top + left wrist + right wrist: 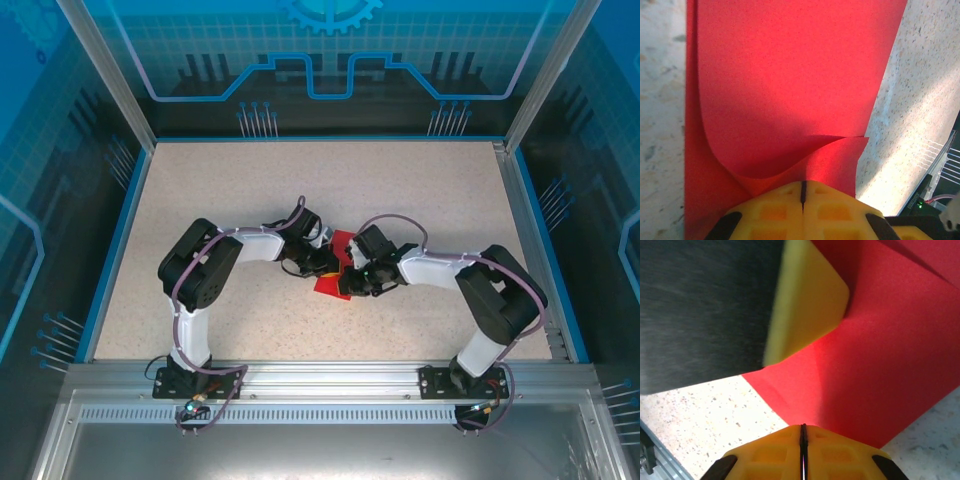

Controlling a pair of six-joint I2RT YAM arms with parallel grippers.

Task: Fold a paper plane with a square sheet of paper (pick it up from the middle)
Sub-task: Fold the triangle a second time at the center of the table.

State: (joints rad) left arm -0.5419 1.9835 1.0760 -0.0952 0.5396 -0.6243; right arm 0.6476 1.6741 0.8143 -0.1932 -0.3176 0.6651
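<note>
**Item: sheet** [334, 268]. Thin red paper. We found it at mid-table [250, 190], between the two claws. It was partly folded: one layer curled up off the layer beneath, and a diagonal crease ran across its far part in the right wrist view.

**Left claw** [322, 262]. We recorded it clenched, with the fingers meeting in a closed seam. The curled layer of the sheet ran into its tips, so we judged it to be grasping the paper.

**Right claw** [354, 282]. Slightly open, at the sheet's near corner, which narrowed beneath its tips. We did not take this for a grip on that corner.

**Handling.** We judged the sheet very light, limp and easy to crease or tear. It would sag where unsupported and slide on the smooth table. We thought it best held at an edge or corner with a flat pinch, or along the centre crease, and never pulled hard between two grips.

**Edges and room.** The claws sat almost touching, one yellow finger [805, 300] of the left looming close over the right. The speckled table lay open on every side, well short of the blue-edged walls [120, 220].
</note>
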